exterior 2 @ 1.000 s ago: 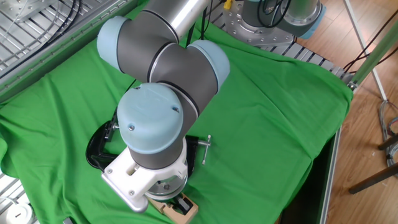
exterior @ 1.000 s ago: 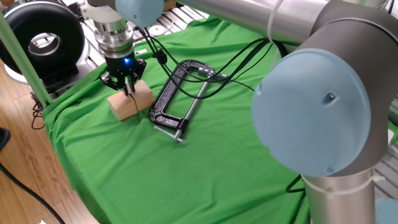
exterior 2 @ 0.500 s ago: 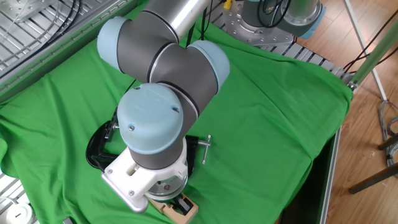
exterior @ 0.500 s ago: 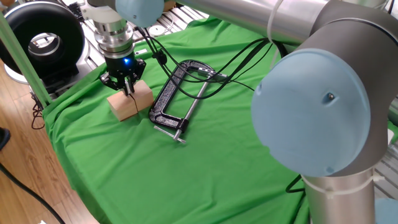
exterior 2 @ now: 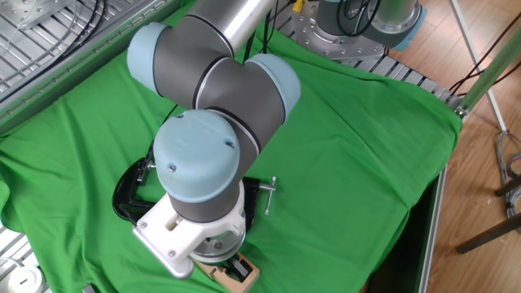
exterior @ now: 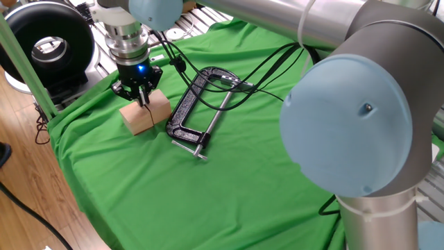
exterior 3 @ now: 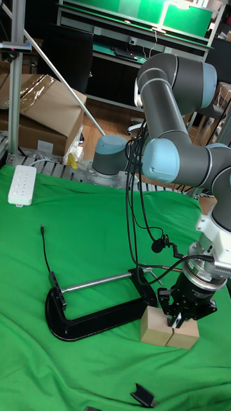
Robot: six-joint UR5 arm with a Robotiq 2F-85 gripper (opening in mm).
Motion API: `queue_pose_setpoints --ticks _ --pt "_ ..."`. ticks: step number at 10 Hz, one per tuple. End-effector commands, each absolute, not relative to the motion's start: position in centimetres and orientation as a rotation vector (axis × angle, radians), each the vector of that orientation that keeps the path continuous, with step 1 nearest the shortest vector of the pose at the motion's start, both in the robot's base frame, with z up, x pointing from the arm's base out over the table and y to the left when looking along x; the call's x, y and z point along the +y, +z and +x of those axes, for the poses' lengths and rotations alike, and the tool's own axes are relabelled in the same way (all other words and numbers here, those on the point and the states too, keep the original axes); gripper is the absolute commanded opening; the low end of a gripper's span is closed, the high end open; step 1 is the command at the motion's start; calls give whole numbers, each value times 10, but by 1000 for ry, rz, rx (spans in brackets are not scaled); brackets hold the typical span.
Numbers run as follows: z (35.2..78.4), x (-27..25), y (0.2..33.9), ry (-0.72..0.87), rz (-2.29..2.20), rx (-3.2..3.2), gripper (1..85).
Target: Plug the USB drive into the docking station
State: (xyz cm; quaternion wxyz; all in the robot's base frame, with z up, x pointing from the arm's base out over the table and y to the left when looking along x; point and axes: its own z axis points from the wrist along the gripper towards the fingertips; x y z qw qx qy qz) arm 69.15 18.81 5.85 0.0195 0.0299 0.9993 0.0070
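Observation:
My gripper (exterior: 143, 101) points straight down at two wooden blocks (exterior: 146, 113) standing side by side. Its fingers are pinched together at the seam between them, as the tall view shows for the gripper (exterior 3: 173, 325) and blocks (exterior 3: 168, 327). The USB drive is hidden; I cannot tell whether it sits between the fingers. A small black piece at the jaw of the black C-clamp (exterior: 191, 107) looks like the docking station (exterior: 236, 84). Its thin black cable ends in a small plug (exterior 3: 42, 228). In the other fixed view the arm covers most of the gripper (exterior 2: 237, 264).
The C-clamp (exterior 3: 96, 313) lies flat on the green cloth just left of the blocks. A small black piece (exterior 3: 142, 393) lies in front of them. A white power strip (exterior 3: 20, 185) sits at the far left edge. Black cables hang from the wrist.

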Motion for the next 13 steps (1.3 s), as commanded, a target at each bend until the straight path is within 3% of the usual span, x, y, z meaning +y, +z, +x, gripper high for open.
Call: queue_pose_setpoints --ticks 1,13 --pt "693 190 59 39 104 3100 217" --pt "691 188 60 27 113 3105 127"
